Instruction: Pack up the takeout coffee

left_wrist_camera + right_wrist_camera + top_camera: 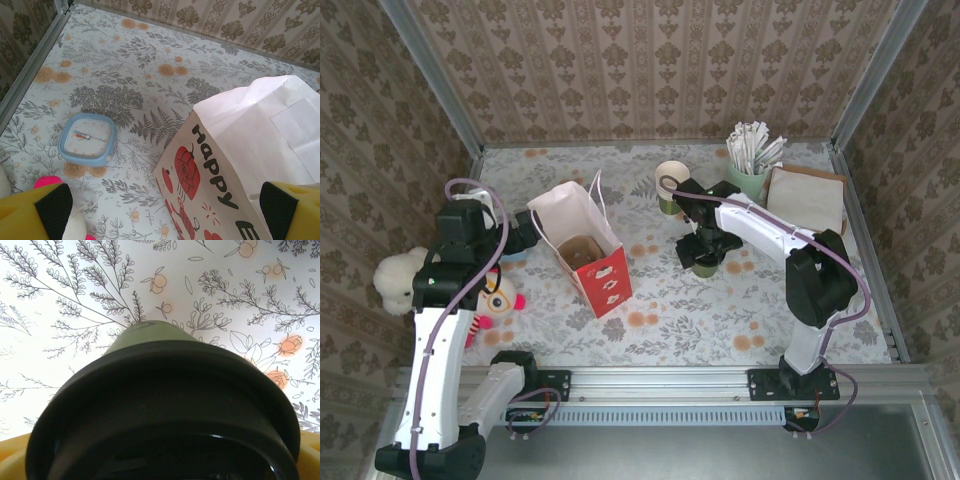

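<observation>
On the floral table [720,320]: I am watching both arms working over the cloth, the left one by the bag, the right one right of centre.
Paper bag [608,285]: it is standing upright left of centre with its mouth gaping upward; the printed red-and-white face is turning toward the near edge.
Plush toy [398,280]: it is lying at the table's left edge, beside the left arm.
Left gripper [162,215]: it is hanging released, its yellow fingertips [35,212] spread wide. One is sitting over the cloth and the other over the bag's white side, and nothing is lying between them.
Right gripper [705,250]: it is pointing down over the coffee with its jaws standing wide and a yellow pad [12,460] showing on each side of the lid. I cannot tell whether the pads are touching it.
Takeout coffee [150,335]: it is standing upright on the cloth right of centre, well apart from the bag, nearer me than the stack of cups [670,185]. Its long axis is running vertical, base down.
Black lid [165,405]: it is facing straight up at the right wrist camera.
Blue clock [86,139]: it is lying face-up beside the bag.
</observation>
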{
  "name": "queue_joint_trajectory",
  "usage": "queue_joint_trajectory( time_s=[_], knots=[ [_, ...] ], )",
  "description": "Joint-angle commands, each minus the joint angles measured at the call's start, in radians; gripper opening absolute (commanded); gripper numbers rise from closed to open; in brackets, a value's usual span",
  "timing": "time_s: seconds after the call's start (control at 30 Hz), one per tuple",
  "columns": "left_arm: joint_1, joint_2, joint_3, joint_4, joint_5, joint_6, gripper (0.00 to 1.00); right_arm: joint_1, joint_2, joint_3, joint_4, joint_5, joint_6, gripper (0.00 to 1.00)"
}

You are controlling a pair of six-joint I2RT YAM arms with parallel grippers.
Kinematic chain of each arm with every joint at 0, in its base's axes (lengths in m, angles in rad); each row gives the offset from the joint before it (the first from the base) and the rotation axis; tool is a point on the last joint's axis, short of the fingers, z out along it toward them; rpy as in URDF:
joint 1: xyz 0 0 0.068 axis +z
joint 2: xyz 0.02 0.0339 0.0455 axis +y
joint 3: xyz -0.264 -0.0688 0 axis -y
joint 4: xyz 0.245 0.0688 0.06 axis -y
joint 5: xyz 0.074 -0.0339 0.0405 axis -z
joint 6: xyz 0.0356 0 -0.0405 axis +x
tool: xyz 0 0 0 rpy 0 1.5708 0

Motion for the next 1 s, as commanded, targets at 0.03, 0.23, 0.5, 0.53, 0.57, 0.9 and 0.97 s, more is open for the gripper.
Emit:
queue_joint_trajectory(
  time_s=[0.03,0.23,0.5,0.53,0.57,0.9,0.97],
  knots=[
    [0.007,-0.015,-0.01,-0.005,-0.016,0.021,1.0,-0.006,0.004,0.018,-0.04,-0.005,-0.014,0.95],
    [0.008,-0.015,-0.009,-0.005,-0.014,0.023,1.0,-0.006,-0.002,0.017,-0.046,-0.006,-0.012,0.95],
    [0.009,-0.006,-0.019,-0.002,0.007,-0.001,1.0,-0.006,-0.013,0.033,-0.064,0.026,0.023,0.81],
    [0.008,-0.006,-0.021,-0.001,0.006,-0.005,1.0,-0.006,-0.017,0.035,-0.065,0.026,0.027,0.81],
    [0.008,-0.007,-0.021,0.0,0.003,-0.007,1.0,-0.006,-0.023,0.036,-0.064,0.027,0.03,0.81],
    [0.008,0.035,-0.044,0.022,0.074,-0.078,1.0,-0.006,-0.073,0.007,-0.026,0.053,0.061,0.82],
    [0.006,0.044,-0.061,0.05,0.119,-0.103,0.97,-0.006,-0.083,0.001,-0.019,0.057,0.067,0.82]
  ],
)
